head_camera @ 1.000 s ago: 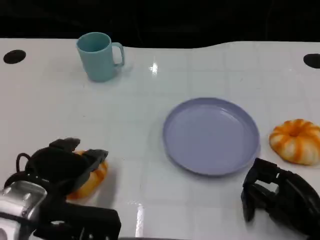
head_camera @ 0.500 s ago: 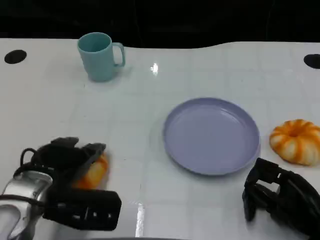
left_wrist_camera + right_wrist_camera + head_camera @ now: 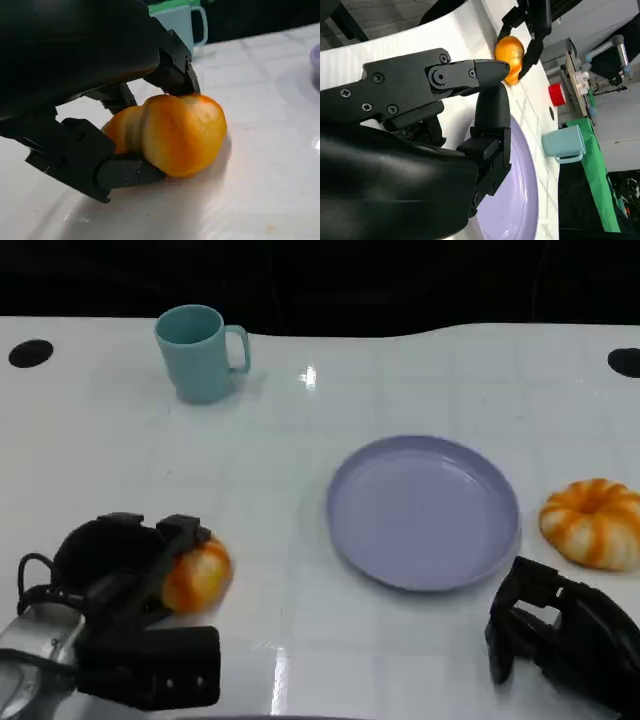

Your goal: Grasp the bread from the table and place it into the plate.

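So the bread [image 3: 197,576] sits at the lower left of the head view, down on the white table [image 3: 300,440], and my left hand [image 3: 125,575] has its fingers [image 3: 172,60] wrapped over the top and underneath it. Looks light, soft, a bit glossy, so I'd guess squeezing hard dents it; grip around the fat middle. Plate [image 3: 422,511] is center-right, well apart. My right hand [image 3: 555,635] hangs at lower right with fingers curled, holding nothing
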Robot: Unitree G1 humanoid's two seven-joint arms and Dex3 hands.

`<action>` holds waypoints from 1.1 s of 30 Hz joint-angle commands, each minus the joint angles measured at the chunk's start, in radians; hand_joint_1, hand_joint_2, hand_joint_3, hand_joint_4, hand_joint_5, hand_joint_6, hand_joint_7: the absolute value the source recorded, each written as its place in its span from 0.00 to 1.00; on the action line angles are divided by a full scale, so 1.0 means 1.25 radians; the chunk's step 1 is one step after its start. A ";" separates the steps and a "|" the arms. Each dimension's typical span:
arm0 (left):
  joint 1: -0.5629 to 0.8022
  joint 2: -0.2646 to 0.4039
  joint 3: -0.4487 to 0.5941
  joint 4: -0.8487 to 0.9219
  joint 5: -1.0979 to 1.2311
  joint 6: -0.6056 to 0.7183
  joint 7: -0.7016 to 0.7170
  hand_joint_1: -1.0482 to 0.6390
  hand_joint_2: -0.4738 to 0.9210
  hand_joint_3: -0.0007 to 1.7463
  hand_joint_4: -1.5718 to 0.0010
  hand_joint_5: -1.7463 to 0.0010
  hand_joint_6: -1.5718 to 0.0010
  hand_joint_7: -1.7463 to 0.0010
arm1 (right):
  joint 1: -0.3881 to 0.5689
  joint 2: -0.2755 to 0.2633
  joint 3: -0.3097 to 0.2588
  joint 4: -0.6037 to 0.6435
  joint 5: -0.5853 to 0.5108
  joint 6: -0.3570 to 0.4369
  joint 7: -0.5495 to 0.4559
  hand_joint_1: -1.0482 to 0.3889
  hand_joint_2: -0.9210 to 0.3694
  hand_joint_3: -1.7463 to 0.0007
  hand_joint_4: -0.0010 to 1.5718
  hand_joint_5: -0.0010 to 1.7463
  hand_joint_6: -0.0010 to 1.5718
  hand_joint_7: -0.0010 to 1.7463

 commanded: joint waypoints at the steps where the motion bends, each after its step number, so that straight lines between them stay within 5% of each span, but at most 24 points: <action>1: 0.001 0.009 -0.005 0.032 -0.014 -0.032 0.060 0.51 0.79 0.76 0.49 0.00 0.62 0.00 | 0.007 -0.009 -0.004 0.000 -0.008 0.006 -0.009 0.31 0.00 0.88 0.46 0.99 0.42 0.85; 18: -0.020 0.014 0.001 -0.014 -0.056 -0.043 0.056 0.53 0.71 0.84 0.52 0.00 0.63 0.00 | 0.002 -0.010 -0.005 0.008 -0.013 -0.005 -0.012 0.30 0.00 0.88 0.46 1.00 0.42 0.86; 20: -0.023 0.016 0.003 -0.059 -0.051 -0.021 0.033 0.51 0.74 0.75 0.54 0.00 0.66 0.00 | 0.003 -0.010 -0.005 0.008 -0.013 -0.007 -0.013 0.30 0.00 0.88 0.46 1.00 0.42 0.86; 28: -0.088 0.001 -0.006 -0.129 -0.039 0.025 -0.002 0.49 0.77 0.68 0.52 0.00 0.65 0.00 | 0.002 -0.008 -0.007 0.012 -0.011 -0.013 -0.011 0.30 0.00 0.88 0.46 1.00 0.42 0.87; 31: -0.126 -0.017 -0.010 -0.126 -0.048 0.044 -0.039 0.47 0.83 0.53 0.53 0.00 0.66 0.00 | 0.004 -0.008 -0.004 0.009 -0.014 -0.015 -0.014 0.30 0.00 0.87 0.46 1.00 0.41 0.87; 33: -0.157 -0.036 -0.021 -0.111 -0.050 0.062 -0.070 0.46 0.89 0.40 0.54 0.00 0.63 0.10 | 0.004 -0.007 -0.008 0.011 -0.006 -0.008 -0.006 0.31 0.00 0.87 0.46 1.00 0.41 0.87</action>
